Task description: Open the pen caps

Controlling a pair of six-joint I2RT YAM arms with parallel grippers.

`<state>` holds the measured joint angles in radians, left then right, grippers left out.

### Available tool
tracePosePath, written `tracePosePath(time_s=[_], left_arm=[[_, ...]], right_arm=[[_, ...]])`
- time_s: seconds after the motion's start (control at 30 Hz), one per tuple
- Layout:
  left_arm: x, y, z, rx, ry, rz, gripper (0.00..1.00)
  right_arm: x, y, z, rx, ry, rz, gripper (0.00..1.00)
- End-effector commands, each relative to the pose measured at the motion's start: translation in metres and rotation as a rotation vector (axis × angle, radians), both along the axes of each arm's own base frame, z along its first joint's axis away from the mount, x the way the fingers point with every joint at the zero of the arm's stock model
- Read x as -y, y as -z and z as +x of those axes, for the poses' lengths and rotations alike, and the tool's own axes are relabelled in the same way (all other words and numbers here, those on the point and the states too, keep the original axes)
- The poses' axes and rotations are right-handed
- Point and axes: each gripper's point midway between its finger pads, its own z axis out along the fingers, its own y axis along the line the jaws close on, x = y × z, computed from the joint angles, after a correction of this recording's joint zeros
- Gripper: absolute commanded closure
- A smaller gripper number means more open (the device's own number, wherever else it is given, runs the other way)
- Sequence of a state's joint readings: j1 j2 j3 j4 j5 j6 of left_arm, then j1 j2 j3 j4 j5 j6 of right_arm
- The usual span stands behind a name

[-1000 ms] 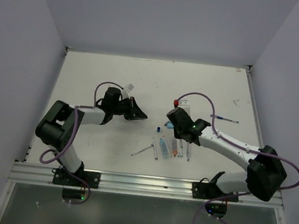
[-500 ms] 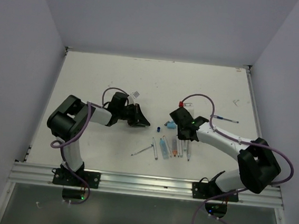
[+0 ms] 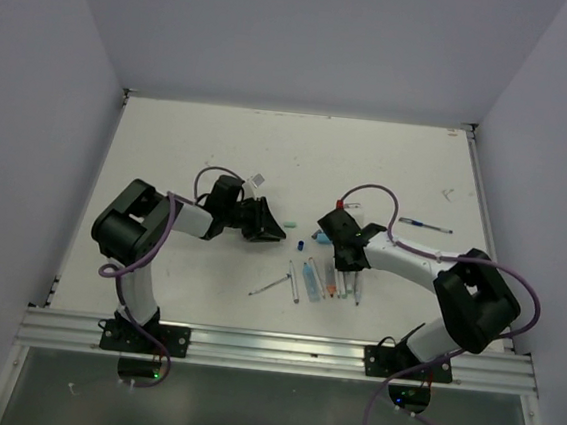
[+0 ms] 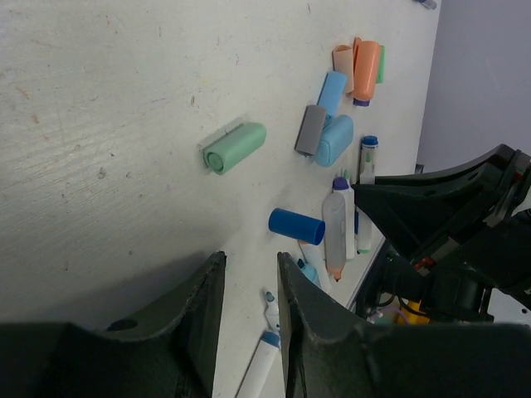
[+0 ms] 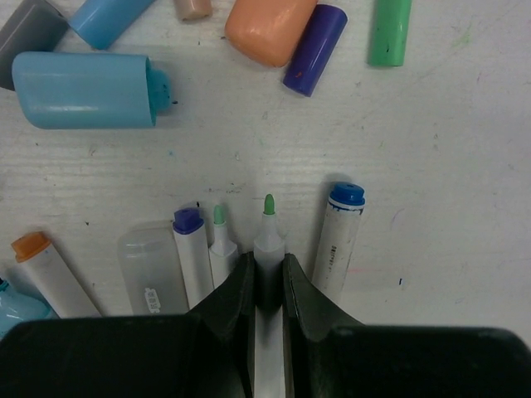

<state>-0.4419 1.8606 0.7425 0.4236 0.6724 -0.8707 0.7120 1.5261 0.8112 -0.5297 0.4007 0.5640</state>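
Observation:
A pale green pen cap (image 4: 236, 148) (image 3: 288, 223) lies loose on the white table (image 3: 189, 153), just beyond my left gripper (image 4: 249, 267) (image 3: 265, 223). That gripper is open with nothing between its fingers. A dark blue cap (image 4: 296, 225), a light blue cap (image 4: 332, 141) (image 5: 83, 89) and an orange cap (image 4: 366, 65) (image 5: 270, 29) lie further on. My right gripper (image 5: 267, 262) (image 3: 344, 259) is shut on a white pen with a bare green tip (image 5: 268, 236), low over the table.
Uncapped white pens (image 5: 189, 245) lie side by side on both sides of the held pen, one with a blue end (image 5: 340, 236). A grey cap (image 4: 312, 130), a purple cap (image 5: 314, 48) and a green cap (image 5: 390, 31) lie near. One pen (image 3: 425, 225) sits alone at right.
My left gripper has opened and let go of the pale green cap, which now lies on the table. The right arm has come down lower, still gripping its pen.

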Motion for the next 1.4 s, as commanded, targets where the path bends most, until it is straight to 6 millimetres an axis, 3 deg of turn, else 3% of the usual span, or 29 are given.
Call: tracePosePath(time_s=[0.0, 0.07, 0.2, 0.3, 0.4, 0.5, 0.87, 1.17, 1.37], left_arm=[[0.005, -0.014, 0.006, 0.072, 0.015, -0.023, 0.66], [0.005, -0.019, 0.005, 0.085, 0.014, -0.021, 0.66], [0.014, -0.035, -0.001, 0.126, 0.037, -0.016, 0.66], [0.029, -0.04, -0.01, 0.133, 0.072, -0.024, 0.73], [0.046, -0.042, -0.017, 0.135, 0.104, -0.029, 0.91], [0.049, -0.037, -0.022, 0.119, 0.111, -0.03, 1.0], [0.061, -0.026, -0.018, 0.095, 0.117, -0.018, 1.0], [0.07, -0.022, 0.006, 0.117, 0.105, 0.034, 1.0], [0.069, -0.026, 0.019, 0.143, 0.09, 0.051, 1.0]], right_arm=[[-0.003, 0.002, 0.005, 0.024, 0.025, 0.024, 0.87], [-0.002, 0.002, 0.004, 0.026, 0.026, 0.028, 0.86], [-0.005, -0.001, 0.004, 0.032, 0.017, 0.045, 0.72], [-0.007, -0.007, 0.006, 0.045, 0.017, 0.058, 0.65], [-0.007, -0.018, 0.008, 0.07, 0.017, 0.073, 0.62], [-0.006, -0.028, 0.01, 0.087, 0.022, 0.073, 0.61], [-0.004, -0.055, 0.025, 0.128, 0.028, 0.091, 0.58], [0.012, -0.063, 0.051, 0.109, 0.091, 0.144, 0.56], [0.025, -0.078, 0.071, 0.129, 0.145, 0.187, 0.52]])
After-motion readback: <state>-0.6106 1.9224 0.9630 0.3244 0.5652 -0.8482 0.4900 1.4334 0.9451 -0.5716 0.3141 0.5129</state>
